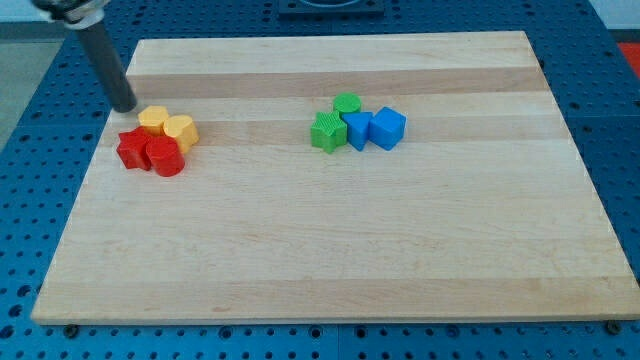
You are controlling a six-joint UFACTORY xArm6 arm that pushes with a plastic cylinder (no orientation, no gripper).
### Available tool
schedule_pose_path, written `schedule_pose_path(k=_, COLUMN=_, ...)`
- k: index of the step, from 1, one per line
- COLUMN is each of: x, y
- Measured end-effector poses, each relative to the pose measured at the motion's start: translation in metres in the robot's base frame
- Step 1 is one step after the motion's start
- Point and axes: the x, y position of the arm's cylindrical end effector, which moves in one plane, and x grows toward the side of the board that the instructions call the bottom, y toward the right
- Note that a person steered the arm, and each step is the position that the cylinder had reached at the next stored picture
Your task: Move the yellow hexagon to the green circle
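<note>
The yellow hexagon [153,118] lies at the view's left, touching a second yellow block [182,131] on its right. The green circle [347,103] sits near the view's middle top, in a cluster of green and blue blocks. My tip [125,106] rests on the board just left of and slightly above the yellow hexagon, a small gap apart. The dark rod slants up to the view's top left corner.
A red star-like block [131,147] and a red cylinder [165,157] lie just below the yellow blocks. A green star-like block [327,131], a blue block [358,129] and a blue cube [388,128] crowd below and right of the green circle. The wooden board [330,250] lies on a blue perforated table.
</note>
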Motion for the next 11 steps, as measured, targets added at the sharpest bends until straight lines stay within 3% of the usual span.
schedule_pose_path(k=1, x=0.031, y=-0.006)
schedule_pose_path(k=4, x=0.039, y=0.058)
schedule_pose_path(k=9, x=-0.016, y=0.114)
schedule_pose_path(k=11, x=-0.016, y=0.182)
